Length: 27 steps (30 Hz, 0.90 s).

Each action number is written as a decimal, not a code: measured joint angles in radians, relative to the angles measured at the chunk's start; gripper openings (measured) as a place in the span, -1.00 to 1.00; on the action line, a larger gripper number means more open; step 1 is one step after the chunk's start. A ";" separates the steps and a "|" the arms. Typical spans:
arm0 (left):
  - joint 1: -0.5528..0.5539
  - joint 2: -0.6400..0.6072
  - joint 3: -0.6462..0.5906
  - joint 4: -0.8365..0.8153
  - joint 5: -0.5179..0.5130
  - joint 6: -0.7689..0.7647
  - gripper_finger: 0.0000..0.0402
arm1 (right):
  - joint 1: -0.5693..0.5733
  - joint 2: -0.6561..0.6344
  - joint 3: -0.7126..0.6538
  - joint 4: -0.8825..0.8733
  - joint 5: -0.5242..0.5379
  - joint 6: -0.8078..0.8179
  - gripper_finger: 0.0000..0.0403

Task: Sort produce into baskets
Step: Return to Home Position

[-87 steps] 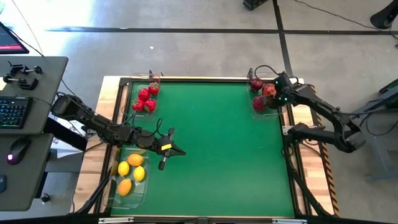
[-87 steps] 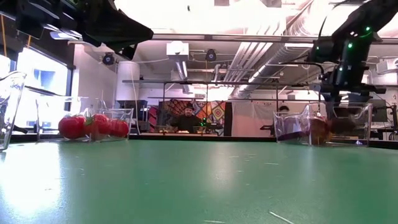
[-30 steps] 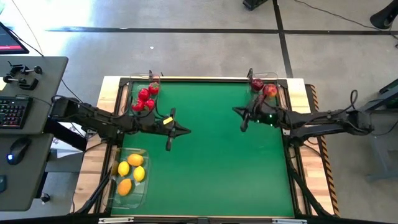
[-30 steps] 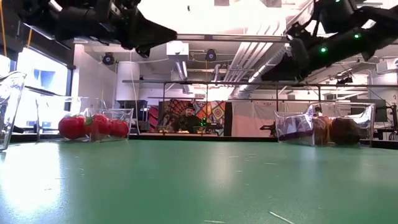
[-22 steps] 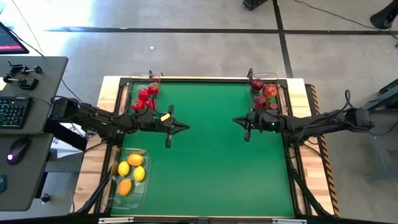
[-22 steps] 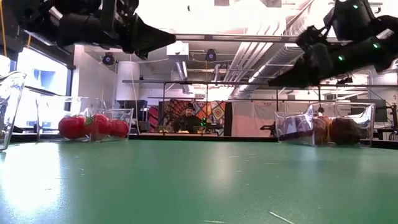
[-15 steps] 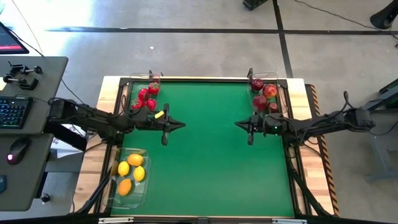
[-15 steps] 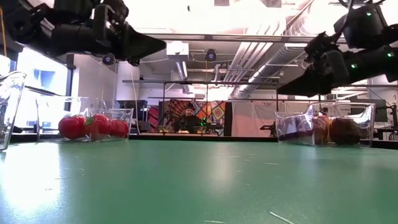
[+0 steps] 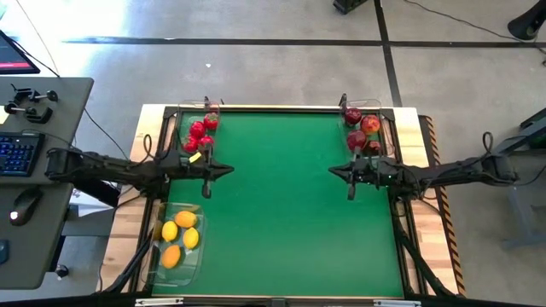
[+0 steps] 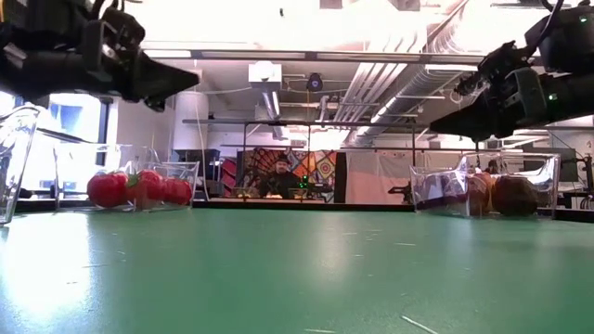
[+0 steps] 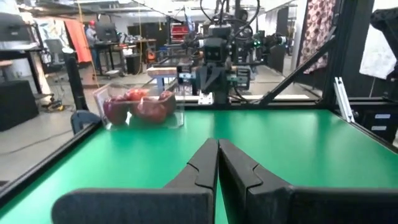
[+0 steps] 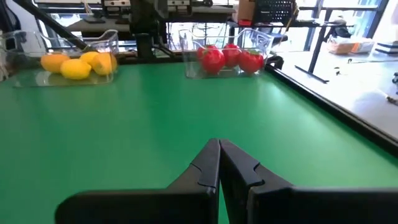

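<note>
Three clear trays stand at the green table's edges. The far-left tray [image 9: 199,132] holds small bright red fruits [image 12: 230,58]. The near-left tray [image 9: 177,239] holds four yellow-orange lemons [image 12: 78,64]. The far-right tray [image 9: 363,130] holds dark red apples [image 11: 140,106]. My left gripper [image 9: 227,169] is shut and empty, level above the table's left side. My right gripper [image 9: 333,171] is shut and empty, level above the table's right side. The two grippers point toward each other.
The table's raised dark frame [image 9: 281,108] runs around the green mat. A desk with a keyboard [image 9: 13,153] stands left of the table. A person [image 10: 277,176] sits in the room far beyond the table.
My left gripper has drawn back toward the table's left edge and my right gripper has moved in toward the middle and a little nearer. The left has stayed shut and the right has closed, both now level above the mat. The fruits and trays have not moved.
</note>
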 joint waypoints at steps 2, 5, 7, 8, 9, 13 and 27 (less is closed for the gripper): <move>0.000 -0.043 -0.029 -0.008 -0.009 -0.006 -1.00 | 0.000 -0.020 0.000 -0.017 0.000 -0.011 -1.00; 0.000 -0.107 -0.062 -0.023 -0.051 0.004 -1.00 | 0.000 -0.045 0.000 -0.039 0.000 -0.016 -1.00; 0.000 -0.154 -0.062 -0.079 -0.066 0.011 -1.00 | 0.000 -0.059 0.000 -0.063 0.000 -0.016 -1.00; 0.000 -0.177 -0.062 -0.103 -0.066 0.011 -1.00 | 0.000 -0.066 0.000 -0.076 0.000 -0.015 -1.00; 0.000 -0.197 -0.061 -0.125 -0.066 0.012 -1.00 | 0.000 -0.075 0.000 -0.087 0.000 -0.011 -1.00; 0.000 -0.280 -0.061 -0.250 -0.066 0.013 -1.00 | 0.000 -0.114 0.000 -0.138 0.001 -0.013 -1.00; -0.002 -0.783 -0.061 -0.761 -0.133 -0.005 -1.00 | -0.018 -0.359 -0.001 -0.332 -0.005 -0.028 -1.00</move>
